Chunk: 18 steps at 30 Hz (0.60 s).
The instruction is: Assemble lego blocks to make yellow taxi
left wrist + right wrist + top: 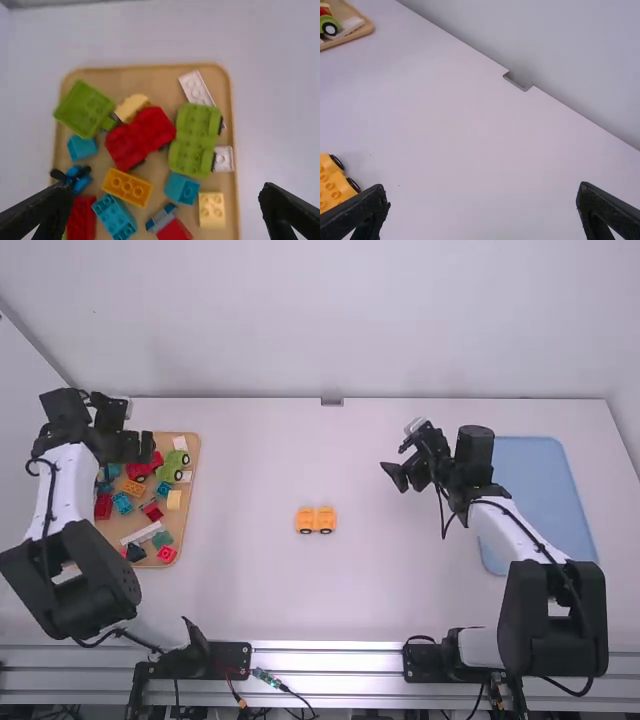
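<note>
Nearest the left wrist camera, the jaws of the left gripper (165, 189) stand wide apart and empty above the block tray (233, 165).
In the high view, the yellow wheeled base (306, 519) sits mid-worktop, long axis side to side, nearer the right gripper (393, 478), whose jaws are spread too; it lies leftward and cameraward of them. Farther left, the tray holds the orange-yellow brick (127, 187), probably the next pick: the left arm is nearer, and the brick lies cameraward of its jaws, long axis slanting, so they may need turning. A red brick (81, 216) runs partly behind a fingertip, the left arm covers some of the tray, and the right wrist view cuts off the base.
</note>
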Each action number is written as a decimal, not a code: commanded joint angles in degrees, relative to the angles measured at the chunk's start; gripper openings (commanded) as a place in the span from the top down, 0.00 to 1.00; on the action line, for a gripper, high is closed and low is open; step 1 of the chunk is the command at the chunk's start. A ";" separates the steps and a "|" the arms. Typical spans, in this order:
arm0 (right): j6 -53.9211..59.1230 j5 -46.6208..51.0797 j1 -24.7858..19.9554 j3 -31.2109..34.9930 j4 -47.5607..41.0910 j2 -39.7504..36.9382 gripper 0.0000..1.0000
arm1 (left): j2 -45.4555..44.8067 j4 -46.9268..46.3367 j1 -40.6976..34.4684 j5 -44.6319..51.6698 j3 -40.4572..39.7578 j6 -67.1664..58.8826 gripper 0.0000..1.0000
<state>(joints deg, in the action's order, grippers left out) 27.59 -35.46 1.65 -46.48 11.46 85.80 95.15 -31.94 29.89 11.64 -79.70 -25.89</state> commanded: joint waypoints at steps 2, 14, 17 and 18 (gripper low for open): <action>-0.11 -0.52 -0.09 0.26 0.74 -1.00 0.01 | 0.32 -4.61 -1.92 -0.39 0.26 -1.95 0.01; -0.33 -0.52 -0.11 0.28 1.05 -1.00 0.01 | 0.36 -9.27 -6.49 -4.04 7.67 3.76 0.01; -0.28 -0.50 -0.09 0.28 0.70 -1.00 0.01 | 0.36 -4.72 -7.02 -4.09 13.07 3.80 0.01; -0.35 -0.55 -0.11 0.28 0.68 -1.00 0.01 | 0.36 -1.73 -7.08 -4.44 15.78 3.89 0.01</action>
<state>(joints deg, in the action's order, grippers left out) 27.31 -35.55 1.65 -46.48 12.23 85.80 95.15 -35.09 23.40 7.42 -67.16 -22.44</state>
